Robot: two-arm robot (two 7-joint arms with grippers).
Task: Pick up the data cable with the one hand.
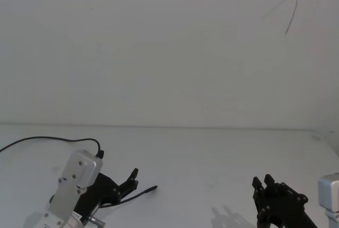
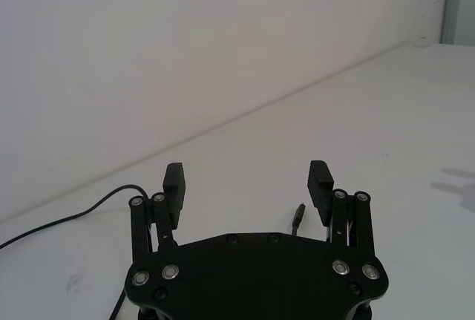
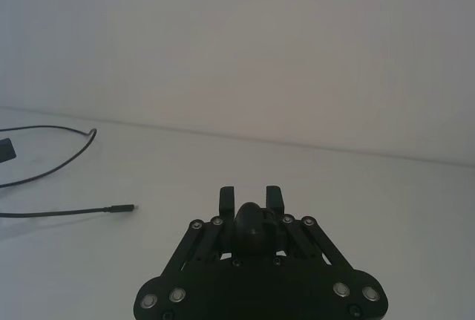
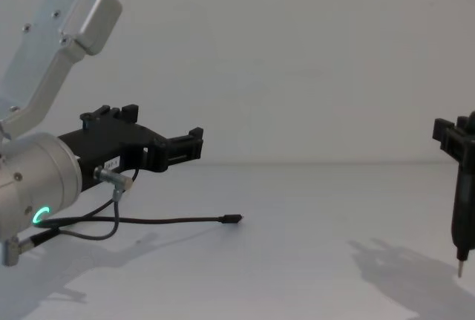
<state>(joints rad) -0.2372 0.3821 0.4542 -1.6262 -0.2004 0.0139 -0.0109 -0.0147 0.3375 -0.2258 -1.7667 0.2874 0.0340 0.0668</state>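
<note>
data cable [image 1: 144, 191] lies flat on table [image 1: 212, 154], near left, plug pointing right. left gripper [image 1: 134, 179] hovers over it, fingers spread, empty. chest view adds: right gripper [image 4: 454, 133], near right, clamps pen tool [image 4: 461, 220].

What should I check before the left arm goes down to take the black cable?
1. Fingers of the left gripper open: ok.
2. Plug end of the cable lying free on the table: ok.
3. Cable passing below the left gripper: ok.
4. Left gripper down at cable height: not ok, it hovers above.
5. Right gripper away from the cable: ok, far aside, shut on a pen-like tool.
6. Rest of the cable free of snags: cannot tell, partly hidden under the arm.
</note>
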